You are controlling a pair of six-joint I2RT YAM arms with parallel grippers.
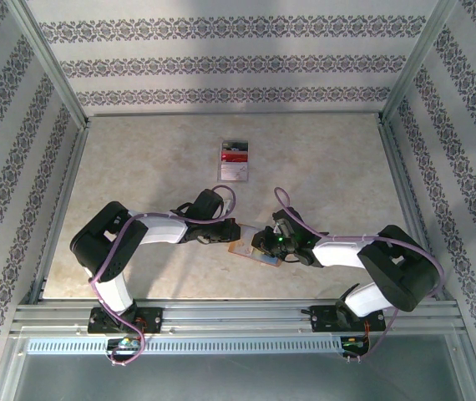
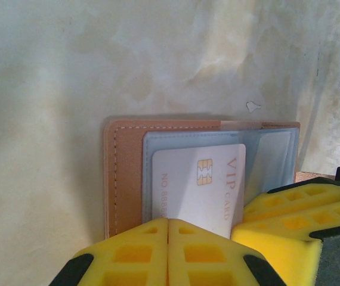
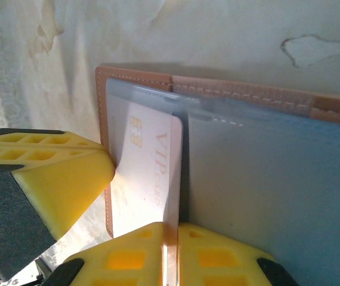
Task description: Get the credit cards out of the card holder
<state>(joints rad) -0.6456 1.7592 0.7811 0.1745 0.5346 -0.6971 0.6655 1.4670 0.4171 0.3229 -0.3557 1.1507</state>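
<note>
Seemingly left jaws, closed, pin card holder [image 2: 125, 179] on desk [image 2: 68, 89]; right jaws pinch white card [image 2: 200, 190] edge for extraction.

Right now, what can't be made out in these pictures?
Card number: left wrist, left fingers cover its end.
Card's near edge: right wrist, behind right fingers.
Stack print: top view, too small.
Pocket contents: right wrist, clouded by frosted plastic.

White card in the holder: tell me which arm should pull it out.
Right, probably. The left gripper has its tips together on the lower edge of the card; the right gripper has the card's edge between its tips, better suited to pulling it out.
</note>
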